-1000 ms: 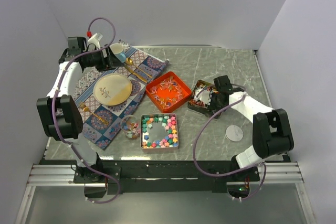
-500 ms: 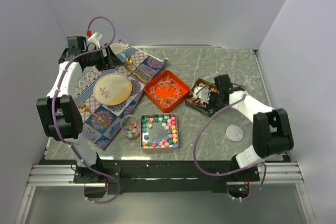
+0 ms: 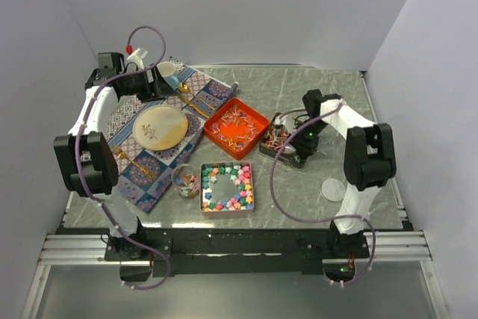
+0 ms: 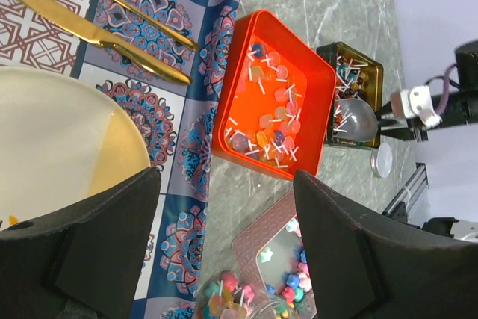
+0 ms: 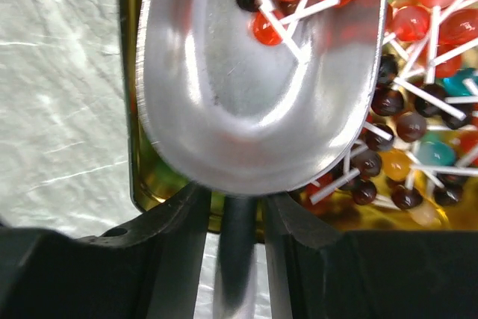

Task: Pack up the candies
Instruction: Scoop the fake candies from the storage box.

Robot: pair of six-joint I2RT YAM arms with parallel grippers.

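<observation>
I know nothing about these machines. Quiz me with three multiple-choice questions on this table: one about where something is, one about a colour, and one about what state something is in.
1. Where is the silver scoop?
A) on the plate
B) over the dark tin
C) in the glass jar

2. What colour is the tray holding candies on sticks?
A) blue
B) green
C) orange

3. How do the jaws of the left gripper stand?
A) wide apart, nothing between them
B) clamped on a fork
C) clamped on the plate

Answers:
1 B: the right wrist view shows the scoop's bowl above the tin's candies.
2 C: the tray's walls and floor are bright orange.
3 A: the left wrist view shows both fingers spread, with nothing held between them.
</observation>
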